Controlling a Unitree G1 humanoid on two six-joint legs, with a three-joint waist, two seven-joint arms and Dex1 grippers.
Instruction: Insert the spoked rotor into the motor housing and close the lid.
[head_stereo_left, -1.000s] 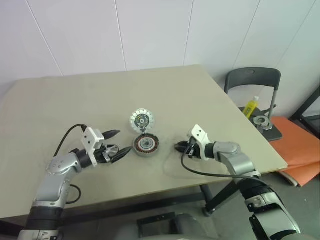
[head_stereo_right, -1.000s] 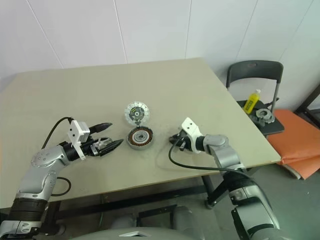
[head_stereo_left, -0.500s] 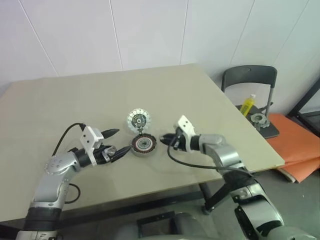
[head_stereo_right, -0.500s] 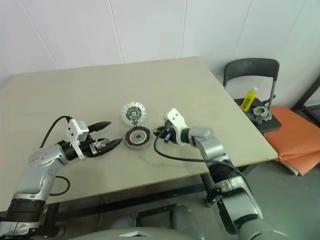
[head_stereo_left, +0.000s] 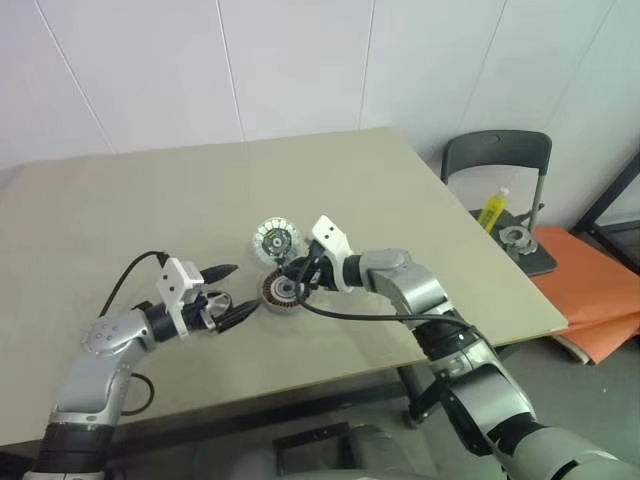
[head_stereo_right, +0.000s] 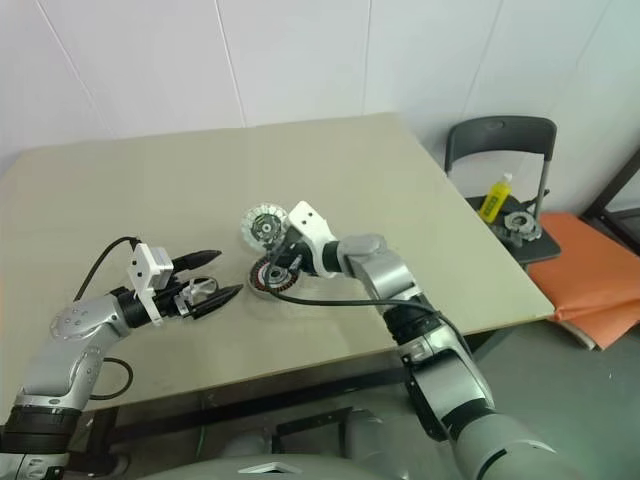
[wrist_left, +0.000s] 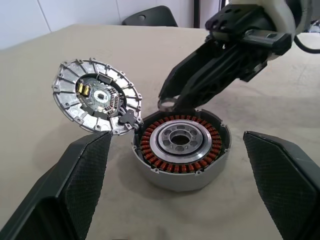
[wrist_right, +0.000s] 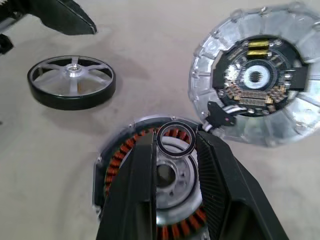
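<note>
The motor housing (wrist_left: 181, 142), a low round puck with copper windings, sits mid-table. The lid (wrist_left: 97, 97) leans tilted beside it with its white-segmented face showing, joined to it by a short dark lead. My right gripper (wrist_right: 175, 137) hovers just over the housing's silver centre, shut on a small dark ring (wrist_right: 176, 140). The spoked rotor (wrist_right: 71, 82), silver spokes in a black rim, lies flat on the table to the housing's left. My left gripper (head_stereo_left: 238, 290) is open, with the rotor (head_stereo_left: 215, 303) lying between its fingers, which stand clear of it.
A dark folding chair (head_stereo_left: 497, 160) off the table's right side carries a yellow bottle (head_stereo_left: 492, 209) and a metal part (head_stereo_left: 516, 237). Something orange (head_stereo_left: 590, 290) lies on the floor beyond. The table's near edge (head_stereo_left: 330, 375) runs close below both arms.
My right gripper has swung left and slightly up with the small ring, from right of the housing to just above its centre. The left gripper stayed put, open.
</note>
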